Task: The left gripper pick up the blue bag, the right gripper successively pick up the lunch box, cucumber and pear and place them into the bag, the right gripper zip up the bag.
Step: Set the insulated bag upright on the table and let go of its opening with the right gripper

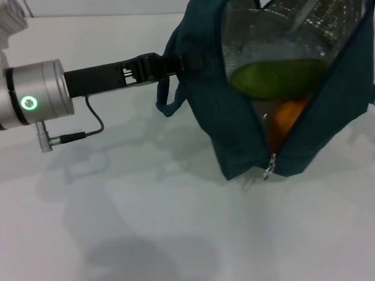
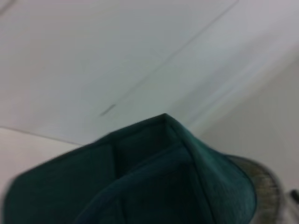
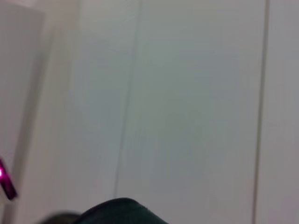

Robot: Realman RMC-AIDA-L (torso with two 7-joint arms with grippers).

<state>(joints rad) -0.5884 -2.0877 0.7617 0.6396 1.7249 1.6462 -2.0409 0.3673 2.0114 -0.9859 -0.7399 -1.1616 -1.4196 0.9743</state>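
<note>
Nearest me lies the white table [image 1: 148, 242], and the blue bag [image 1: 236, 113] stands on it toward my right, its zip pull [image 1: 271, 165] low on the facing side and the seam above it gaping. Through the gap I see the orange pear under the green cucumber [image 1: 278, 77], against the silver lining. My left gripper [image 1: 168, 63] reaches in from the left, fingers pinching the bag's far left edge by a loop handle [image 1: 164, 104]; my right gripper is out of sight.
</note>
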